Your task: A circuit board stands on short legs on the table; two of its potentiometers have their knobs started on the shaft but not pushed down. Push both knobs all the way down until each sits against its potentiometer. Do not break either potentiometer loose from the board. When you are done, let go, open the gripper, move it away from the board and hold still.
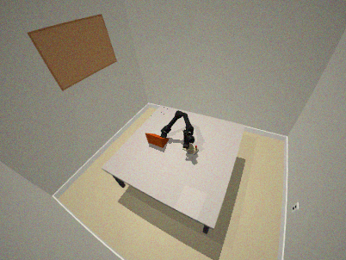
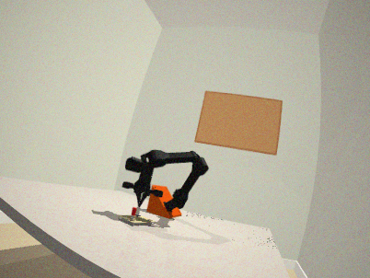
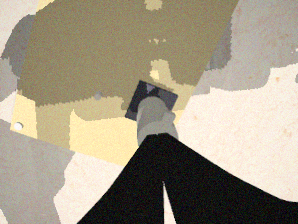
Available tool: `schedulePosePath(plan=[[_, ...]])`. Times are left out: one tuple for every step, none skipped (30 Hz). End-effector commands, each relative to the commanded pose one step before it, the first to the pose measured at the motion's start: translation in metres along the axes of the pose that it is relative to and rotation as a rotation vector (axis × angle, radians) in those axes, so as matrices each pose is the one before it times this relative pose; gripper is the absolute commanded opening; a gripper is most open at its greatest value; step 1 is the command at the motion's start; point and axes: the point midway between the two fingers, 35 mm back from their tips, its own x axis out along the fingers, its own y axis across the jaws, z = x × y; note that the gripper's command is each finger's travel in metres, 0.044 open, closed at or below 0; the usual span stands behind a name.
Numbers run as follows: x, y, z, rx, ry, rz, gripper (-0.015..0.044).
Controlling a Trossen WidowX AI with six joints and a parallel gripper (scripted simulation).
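The circuit board (image 1: pixel 191 151) (image 2: pixel 138 221) (image 3: pixel 53 129) is pale yellow and lies near the middle of the table. In the wrist view a grey knob (image 3: pixel 154 115) sits on a dark blue potentiometer (image 3: pixel 139 96) right at my fingertips. A red knob (image 1: pixel 196 148) (image 2: pixel 134 211) stands on the board beside the fingers. My gripper (image 1: pixel 189 145) (image 2: pixel 140 205) (image 3: pixel 157 143) is shut with nothing between the fingers. It points straight down, and its tips are over the grey knob and appear to touch its top. The arm's shadow covers much of the board.
The arm's orange base block (image 1: pixel 156 139) (image 2: pixel 161 204) stands just behind the board. The white table (image 1: pixel 172 181) (image 2: pixel 207 253) spreads wide around the board. A brown panel (image 1: pixel 73 49) (image 2: pixel 239 121) hangs on the wall.
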Motion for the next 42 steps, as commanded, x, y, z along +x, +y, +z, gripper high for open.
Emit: schedulePosePath(plan=[[-0.00678, -0.0007, -0.00005, -0.0024, -0.00183, -0.00197, 0.0], [-0.00158, 0.00005, -0.00007, 0.0, 0.00002, 0.00004, 0.0], [-0.00158, 0.00006, -0.00007, 0.0, 0.00002, 0.00005, 0.0], [-0.00126, 0.00005, -0.00006, 0.0, 0.00002, 0.00005, 0.0], [0.00487, 0.00063, 0.00044, 0.0031, -0.00146, 0.00395, 0.0026], [0.0, 0.0, 0.0, 0.0, 0.0, 0.0, 0.0053], [0.0, 0.0, 0.0, 0.0, 0.0, 0.0, 0.0079], [0.0, 0.0, 0.0, 0.0, 0.0, 0.0, 0.0105], [0.0, 0.0, 0.0, 0.0, 0.0, 0.0, 0.0131], [0.0, 0.0, 0.0, 0.0, 0.0, 0.0, 0.0157], [0.0, 0.0, 0.0, 0.0, 0.0, 0.0, 0.0184], [0.0, 0.0, 0.0, 0.0, 0.0, 0.0, 0.021], [-0.00021, 0.00004, 0.0004, -0.0004, -0.00117, -0.00193, 0.0184], [-0.00063, 0.00012, 0.0012, -0.0011, -0.00353, -0.00578, 0.0157], [-0.00106, 0.00021, 0.00201, -0.0018, -0.00598, -0.00957, 0.0131], [-0.00131, 0.00028, 0.00248, -0.0022, -0.00747, -0.01159, 0.0105], [-0.00161, 0.00022, 0.00334, -0.0023, -0.00801, -0.01196, 0.0079], [-0.00178, 0.00021, 0.00386, -0.0024, -0.00833, -0.01193, 0.0053], [-0.00111, -0.00025, 0.00334, -0.0007, -0.00191, -0.0025, 0.0026], [-0.00068, -0.00038, 0.00265, 0.0001, 0.00087, 0.00141, 0.0], [-0.00097, -0.00052, 0.00386, 0.0001, 0.00128, 0.00207, 0.0], [-0.00154, -0.00078, 0.00636, 0.0002, 0.00216, 0.00345, 0.0], [-0.00178, -0.00079, 0.0077, 0.0003, 0.0027, 0.00425, 0.0], [-0.00165, -0.00061, 0.00755, 0.0003, 0.00274, 0.00425, 0.0], [-0.00151, -0.00044, 0.00738, 0.0003, 0.00278, 0.00425, 0.0], [-0.00138, -0.00026, 0.0072, 0.0004, 0.00281, 0.00425, 0.0], [-0.00124, -0.00009, 0.00702, 0.0004, 0.00285, 0.00425, 0.0], [-0.0011, 0.00008, 0.00683, 0.0004, 0.00289, 0.00425, 0.0], [-0.00096, 0.00025, 0.00662, 0.0004, 0.00293, 0.00424, 0.0], [-0.00082, 0.00042, 0.00643, 0.0004, 0.00297, 0.00424, 0.0], [-0.00068, 0.00057, 0.00621, 0.0005, 0.003, 0.00423, 0.0], [-0.00045, 0.00058, 0.0049, 0.0004, 0.00247, 0.00344, 0.0], [-0.00023, 0.0004, 0.00287, 0.0002, 0.0015, 0.00207, 0.0], [-0.00007, 0.00014, 0.00094, 0.0001, 0.0005, 0.00069, 0.0], [-0.0015, -0.00001, 0.0, 0.0, 0.00004, -0.00004, 0.0], [-0.0015, 0.0, -0.00001, 0.0, 0.00003, -0.00003, 0.0], [0.00026, -0.00001, 0.00001, 0.0, -0.00001, 0.0, 0.0], [0.00054, -0.00001, 0.00002, 0.0, -0.00001, 0.0, 0.0], [0.00076, -0.00001, 0.00003, 0.0, -0.00002, 0.0, 0.0], [0.001, -0.00002, 0.00003, 0.0, -0.00002, 0.00001, 0.0], [0.00125, -0.00002, 0.00004, 0.0, -0.00003, 0.00001, 0.0], [0.00149, -0.00001, 0.00004, 0.0, -0.00003, 0.00002, 0.0]])
